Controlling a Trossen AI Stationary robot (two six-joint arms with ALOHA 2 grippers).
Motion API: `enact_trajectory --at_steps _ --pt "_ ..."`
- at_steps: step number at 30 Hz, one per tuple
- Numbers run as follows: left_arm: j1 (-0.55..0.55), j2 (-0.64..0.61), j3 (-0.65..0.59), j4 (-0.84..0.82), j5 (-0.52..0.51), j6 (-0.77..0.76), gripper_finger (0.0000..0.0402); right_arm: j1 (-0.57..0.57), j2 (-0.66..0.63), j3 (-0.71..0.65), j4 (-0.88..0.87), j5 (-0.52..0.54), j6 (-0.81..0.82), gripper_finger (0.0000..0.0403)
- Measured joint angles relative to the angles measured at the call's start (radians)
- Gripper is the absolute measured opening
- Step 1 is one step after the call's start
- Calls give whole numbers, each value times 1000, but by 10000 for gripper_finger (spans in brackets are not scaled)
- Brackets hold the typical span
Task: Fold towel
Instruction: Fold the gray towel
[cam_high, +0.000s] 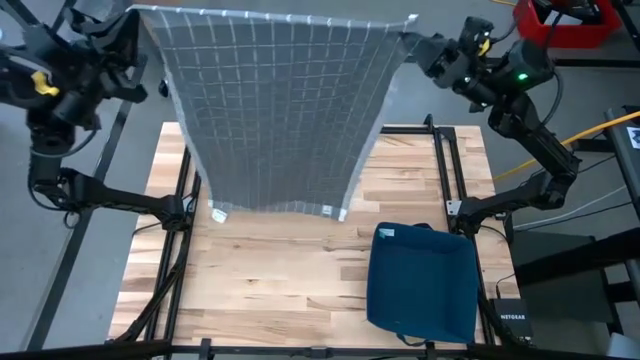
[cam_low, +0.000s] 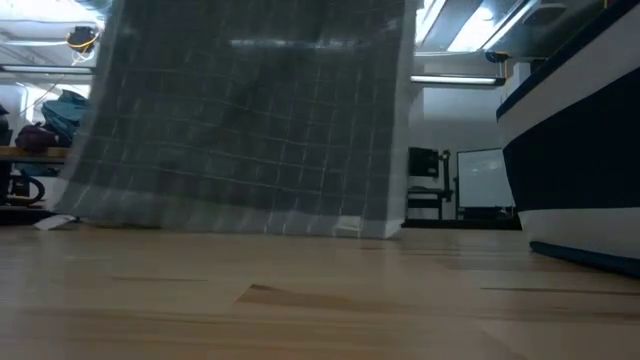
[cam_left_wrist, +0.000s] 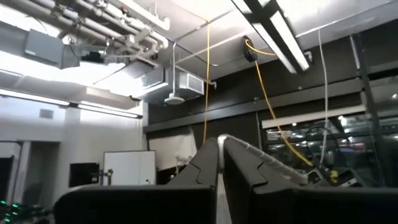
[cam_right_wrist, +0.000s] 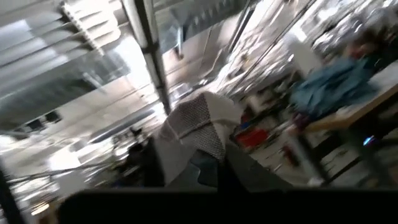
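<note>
The grey checked towel (cam_high: 275, 110) hangs spread above the tabletop (cam_high: 290, 275), its lower edge apparently just touching the wood. The left claw (cam_high: 135, 18) pinches one top corner and the right claw (cam_high: 412, 42) the other. A blue fabric bin stands nearby.

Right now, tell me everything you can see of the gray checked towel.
The gray checked towel is a thin, light-gray cloth with a pale grid pattern and small white tags at its lower corners. It hangs spread out, held up by its two top corners: the left gripper is shut on one, the right gripper on the other. Its bottom edge reaches down to the wooden table at the far side, apart from the open blue fabric bin.
</note>
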Motion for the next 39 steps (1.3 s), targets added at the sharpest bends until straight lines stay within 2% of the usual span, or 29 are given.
enact_trajectory --at_steps 11,18,24,27,31,36,39 --pt "2 88 3 104 -59 250 0 -6 78 0 125 46 -50 1" --pt "2 115 1 170 -67 305 0 -73 77 1 128 53 -64 1" --pt "1 91 1 147 -85 313 0 -93 73 24 111 -22 -53 1" --pt "1 65 1 83 -86 245 0 -92 73 43 94 -97 -7 1" --pt "0 22 1 -68 -66 70 0 -57 71 51 53 -195 60 1" --pt "0 -29 1 -288 23 -193 0 58 66 51 -112 -225 70 1" --pt "0 -52 3 -380 118 -338 0 140 66 51 -196 -213 68 1"
